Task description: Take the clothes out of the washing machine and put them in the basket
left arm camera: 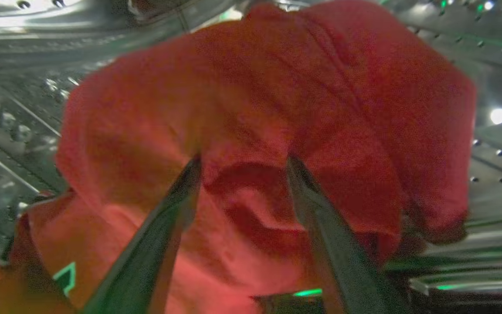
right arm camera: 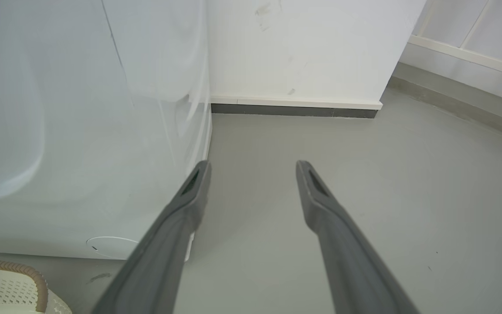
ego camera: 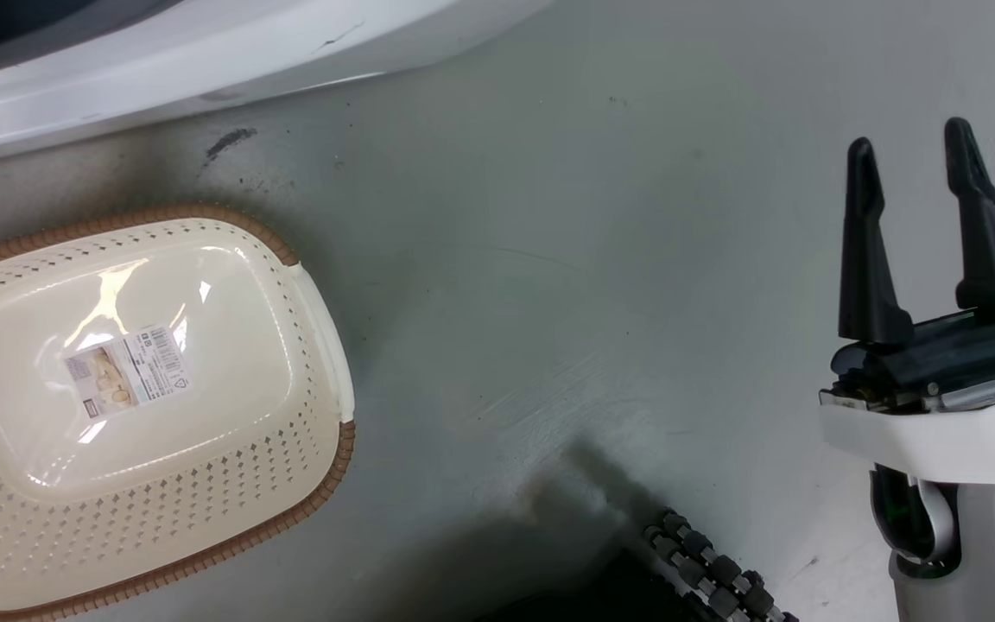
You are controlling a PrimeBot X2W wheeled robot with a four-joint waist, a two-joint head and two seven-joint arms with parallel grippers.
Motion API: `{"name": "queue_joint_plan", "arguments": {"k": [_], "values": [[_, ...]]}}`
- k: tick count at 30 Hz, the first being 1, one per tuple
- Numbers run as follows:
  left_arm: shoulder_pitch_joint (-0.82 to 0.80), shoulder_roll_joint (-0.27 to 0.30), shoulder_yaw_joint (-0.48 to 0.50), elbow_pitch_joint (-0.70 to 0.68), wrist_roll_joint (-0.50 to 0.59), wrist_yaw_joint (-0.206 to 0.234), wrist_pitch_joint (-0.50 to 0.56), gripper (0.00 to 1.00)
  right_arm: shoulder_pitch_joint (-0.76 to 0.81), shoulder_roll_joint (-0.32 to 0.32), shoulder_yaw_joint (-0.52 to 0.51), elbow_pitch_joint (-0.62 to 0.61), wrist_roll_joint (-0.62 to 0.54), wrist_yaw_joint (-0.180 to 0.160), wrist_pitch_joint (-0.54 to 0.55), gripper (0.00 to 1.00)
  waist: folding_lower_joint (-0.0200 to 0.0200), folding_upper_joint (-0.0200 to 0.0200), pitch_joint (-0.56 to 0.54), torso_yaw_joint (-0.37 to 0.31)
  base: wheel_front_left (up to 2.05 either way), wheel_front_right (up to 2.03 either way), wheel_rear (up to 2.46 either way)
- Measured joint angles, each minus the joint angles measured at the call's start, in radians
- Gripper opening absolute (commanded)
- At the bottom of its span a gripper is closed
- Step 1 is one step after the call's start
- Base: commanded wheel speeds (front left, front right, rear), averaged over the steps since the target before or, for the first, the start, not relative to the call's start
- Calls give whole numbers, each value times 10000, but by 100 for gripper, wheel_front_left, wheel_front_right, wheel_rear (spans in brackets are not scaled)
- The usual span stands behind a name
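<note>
**Red garment in the drum, basket waiting empty**

In the head view, the basket (ego camera: 338,449) is sitting on the floor (ego camera: 549,259) just in front of the white foot of the washing machine (ego camera: 204,60). It is open side up, with nothing inside but its label sticker (ego camera: 128,371). That spot looks chosen to keep the carry from the door short. At the view's right edge the right jaws are standing spread with nothing between them, well apart from the basket. They are probably being kept out of the way while the other arm works.

In the left wrist view, the clothes (left arm camera: 277,109) are lying bunched against the perforated steel drum (left arm camera: 15,131), so the garment is not yet out of the machine. The left jaws are reaching into it spread, the fingers (left arm camera: 320,226) pressing against the cloth with a raised fold between them. No pinch is visible, and the picture is blurred. No other camera is seeing inside the drum.

In the right wrist view, the right jaws are again showing spread and empty, pointing across bare floor towards the wall (right arm camera: 299,43). The washer's white panel is rising at the left, and a corner of the basket's brown rim is peeking in at the bottom left. This view is confirming how close basket and machine are standing.
</note>
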State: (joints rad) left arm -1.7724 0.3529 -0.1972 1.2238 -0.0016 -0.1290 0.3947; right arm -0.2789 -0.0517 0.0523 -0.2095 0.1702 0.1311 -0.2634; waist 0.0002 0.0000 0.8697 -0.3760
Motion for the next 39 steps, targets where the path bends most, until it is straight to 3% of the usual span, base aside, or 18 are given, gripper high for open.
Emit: {"name": "queue_joint_plan", "arguments": {"k": [6, 16, 17, 18, 19, 20, 28, 39], "values": [[-191, 113, -171, 303, -291, -2, 1108, 100, -6, 4, 293, -113, 21, 0, 0, 100, -1, 0, 120, -31, 0, 0, 0], [-321, 194, -370, 362, -372, 4, 1480, 100, -5, 4, 416, -270, 140, 0, 0, 100, -1, 0, 316, -132, 0, 0, 0], [-325, 205, -385, 360, -378, 8, 1452, 69, -5, 4, 418, -268, 142, 0, 0, 100, -2, 0, 322, -134, 0, 0, 0], [-325, 232, -424, 366, -378, 10, 1432, 69, -5, 4, 418, -261, 144, 0, 0, 100, -2, 0, 317, -135, 0, 0, 0], [-324, 242, -451, 370, -378, 10, 1417, 8, -5, 4, 418, -261, 146, 0, 0, 100, -2, 0, 315, -136, 0, 0, 0], [-322, 253, -474, 366, -380, 10, 1319, 0, -6, 4, 420, -259, 148, 0, 0, 100, -2, 0, 312, -133, 0, 0, 0], [-131, 301, -690, 362, -485, -2, 658, 0, -84, 4, 412, -198, 136, 0, 0, 100, -1, 0, 121, -48, 0, 0, 0], [1533, 98, -1484, 190, -1292, -2, -1689, 0, 49, 8, 234, 117, -232, 0, 2, 100, -2, 0, -1024, 304, 0, 0, 0]]}}
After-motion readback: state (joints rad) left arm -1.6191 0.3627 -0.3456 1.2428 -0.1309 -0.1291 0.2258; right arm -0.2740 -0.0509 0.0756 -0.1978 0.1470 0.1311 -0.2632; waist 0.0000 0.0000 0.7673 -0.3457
